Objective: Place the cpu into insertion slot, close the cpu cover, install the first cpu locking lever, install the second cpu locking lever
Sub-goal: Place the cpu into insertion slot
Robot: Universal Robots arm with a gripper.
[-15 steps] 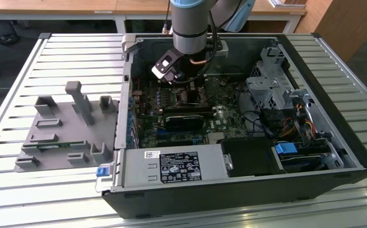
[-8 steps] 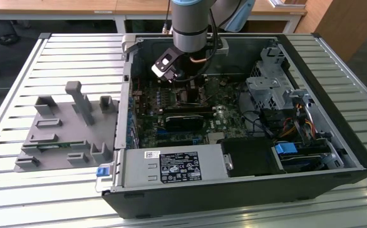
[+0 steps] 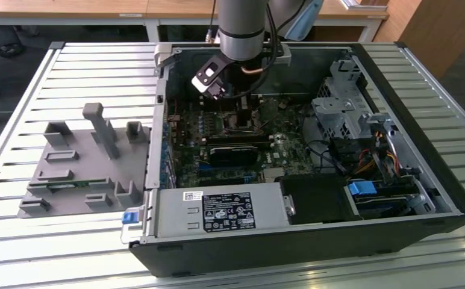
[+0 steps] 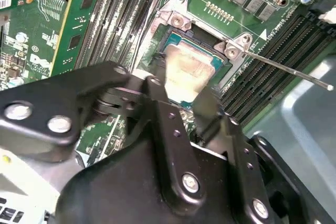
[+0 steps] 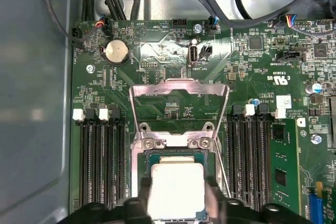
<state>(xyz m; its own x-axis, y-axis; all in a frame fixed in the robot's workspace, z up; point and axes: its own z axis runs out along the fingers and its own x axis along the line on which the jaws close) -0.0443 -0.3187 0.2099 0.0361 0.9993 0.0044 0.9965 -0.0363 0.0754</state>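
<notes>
Gripper (image 5: 178,200) low over the motherboard (image 5: 157,51), fingers (image 5: 144,195) wide open, on either side of the cpu (image 5: 177,184), cpu lying in the insertion slot (image 5: 157,154), cpu cover (image 5: 178,88) swung open beside the slot.

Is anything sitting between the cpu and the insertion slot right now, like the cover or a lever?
Nothing visible does. The cpu cover is swung up clear of the insertion slot, the lever lies off to one side, and the cpu, between the open fingers, is right at the slot.
</notes>
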